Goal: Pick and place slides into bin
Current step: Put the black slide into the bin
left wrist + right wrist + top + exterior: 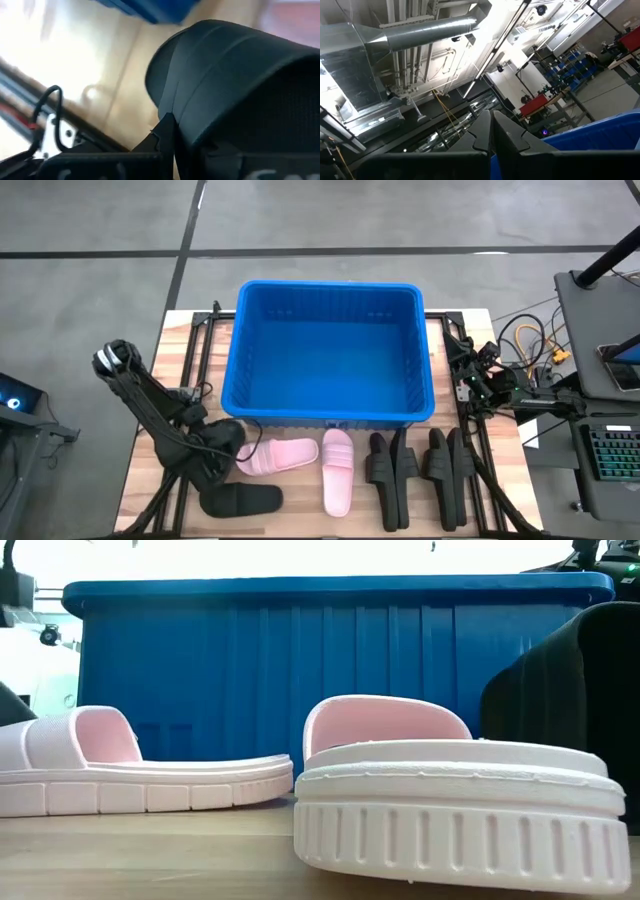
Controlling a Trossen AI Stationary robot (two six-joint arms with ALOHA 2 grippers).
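The blue bin [328, 408] stands at the table's middle, far side. My left gripper [222, 442] is near the table's near left, shut on a black slide [240, 75] beside the toe of a pink slide [280, 455]. A second pink slide [337, 472] lies sole-down to its right. Another black slide [240, 500] lies at the near edge. Several more black slides [415, 470] lie in two pairs at the near right. My right gripper [491, 125] is shut and empty at the table's right edge, pointing up into the room. My left gripper has the black slide by the edge of its wide strap [186, 117]. One finger [161, 136] shows against the strap's outer face; the other is hidden behind the slide. Whether the slide is off the table, I cannot tell.
Black frame rails [200, 350] run along both sides of the table. Cables and a keyboard [610, 455] lie beyond the right edge. In the low view the two pink slides [450, 800] stand in front of the bin wall [330, 660], with a black slide [570, 690] at the right.
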